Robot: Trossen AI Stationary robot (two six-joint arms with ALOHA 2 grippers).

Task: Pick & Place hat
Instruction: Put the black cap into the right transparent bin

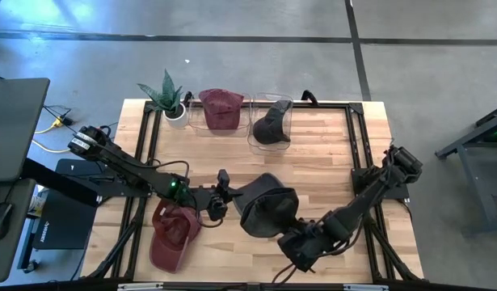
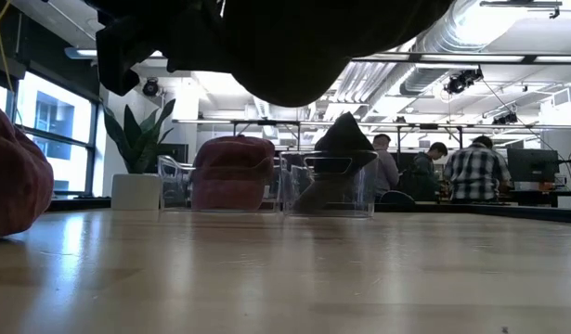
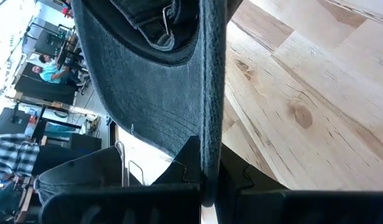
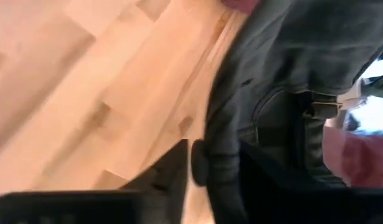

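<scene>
Dark grey cap (image 1: 268,212) is airborne near the front centre of the table (image 1: 329,153), held between both arms. Low view confirms it's clear of the wood, hanging as a dark mass overhead.

Left gripper (image 1: 224,198) is clamped shut on the brim edge at the cap's 9 o'clock side; left wrist view shows the brim pinched edge-on between its fingers (image 3: 188,158). Right gripper (image 1: 301,241) is at the cap's 5 o'clock; right wrist view shows its fingers (image 4: 200,163) straddling the rear fabric near the strap buckle. Can't tell if it's actually squeezing or just around the cloth.

Risks, my read:
- If the right side isn't really gripping, the crown sags and swings off the left pinch. An edge-only hold on the brim could slip.
- The arms pulling apart or out of sync would stretch or twist the cap, or yank it out of one gripper.
- Red cap (image 1: 174,234) lies on the table just beside the left gripper, at its 7 o'clock. A low pass could drag it.
- The clear holders at the back already carry a red cap (image 1: 221,107) and a dark cap (image 1: 272,124), beside the potted plant (image 1: 171,99). I see no free holder, so the drop target is unclear.

Orientation: long axis runs roughly 9-to-4 o'clock across the table in the high view, brim end towards 9, strap end towards 4–5. Inside seems to face up, not certain.
</scene>
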